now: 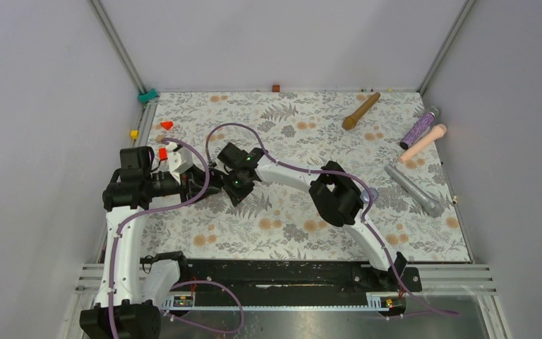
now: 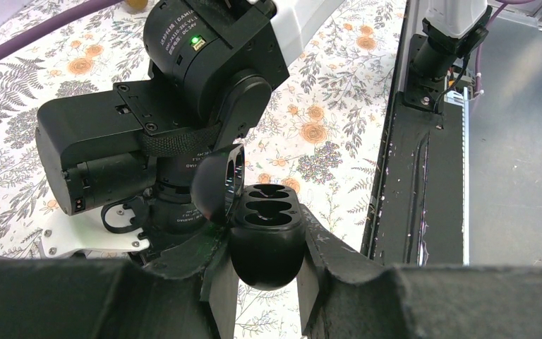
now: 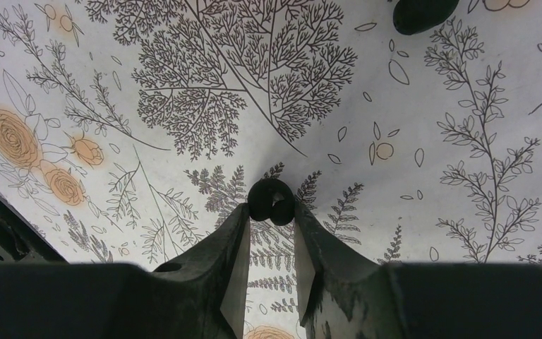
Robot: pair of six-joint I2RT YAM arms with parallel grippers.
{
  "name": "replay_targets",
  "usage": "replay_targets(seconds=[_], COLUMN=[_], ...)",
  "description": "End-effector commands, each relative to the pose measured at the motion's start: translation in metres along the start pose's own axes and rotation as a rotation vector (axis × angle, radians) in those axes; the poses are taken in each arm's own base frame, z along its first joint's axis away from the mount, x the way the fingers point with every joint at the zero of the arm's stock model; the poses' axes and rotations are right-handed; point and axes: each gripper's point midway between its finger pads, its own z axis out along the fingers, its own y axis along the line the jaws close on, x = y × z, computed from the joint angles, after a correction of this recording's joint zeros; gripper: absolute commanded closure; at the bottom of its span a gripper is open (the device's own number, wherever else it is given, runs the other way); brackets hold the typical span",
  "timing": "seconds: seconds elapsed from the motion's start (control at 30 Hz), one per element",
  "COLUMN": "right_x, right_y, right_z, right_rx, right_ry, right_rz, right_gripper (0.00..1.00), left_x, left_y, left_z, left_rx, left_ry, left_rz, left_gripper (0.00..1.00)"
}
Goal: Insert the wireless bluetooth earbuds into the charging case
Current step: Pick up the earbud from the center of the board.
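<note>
Yellow cube (image 1: 134, 133) is sitting at the far left edge of the floral sheet (image 1: 310, 212). A red wedge (image 1: 166, 125) and a red block (image 1: 162, 153) are lying just right of it.

Next over, your left gripper (image 2: 266, 244) is clamping the black charging case (image 2: 268, 212) by its rounded body, one finger pressing on each side. The lid (image 2: 219, 183) is standing flipped up on the case's left side and the moulded wells are facing up. They are reading dark; you can't tell more.

Just right of that in the top view, your right gripper (image 3: 271, 212) is pointing down at the sheet, close beside the left one. Its wrist body is filling the left wrist view right behind the case. It is pinching a black earbud (image 3: 272, 200) between the very tips of its fingers, the bud poking out past them over a fern print. You can't tell whether the bud is touching the sheet. A dark rounded thing (image 3: 423, 10) is showing cut off at the top edge of the right wrist view; unclear what it is.

The far right of the sheet, well apart from both arms, is holding four more things. A wooden stick (image 1: 360, 111) is lying near the back. A purple glitter microphone (image 1: 419, 127) and a pink handle (image 1: 423, 143) are lying side by side. A grey microphone (image 1: 413, 191) is lying nearer you.
</note>
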Motion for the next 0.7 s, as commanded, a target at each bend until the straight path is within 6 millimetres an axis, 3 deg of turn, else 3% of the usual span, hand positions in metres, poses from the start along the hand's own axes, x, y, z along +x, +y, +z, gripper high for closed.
replay_targets(seconds=[0.0,0.4,0.53,0.67], right_x=[-0.005,-0.024,-0.028,-0.034], right_y=[-0.009,-0.01,-0.022,-0.046], right_z=[-0.009,-0.045,-0.053,-0.069], right_rx=[0.072,0.12,0.163,0.189], right_ry=[-0.006,-0.075,-0.093,-0.122], right_rz=[-0.025,-0.056,-0.047,0.012], right_gripper=[0.77,0.76,0.76,0.76], left_x=[-0.01,-0.01,-0.01,-0.011], left_y=[-0.003,-0.004,-0.003,-0.004], left_z=[0.0,0.0,0.0,-0.001], left_rx=[0.029,0.031,0.03,0.032], left_ry=[-0.047,-0.053,-0.055,-0.057], left_rz=[0.059,0.055,0.055,0.053], left_gripper=[1.0,1.0,1.0,1.0])
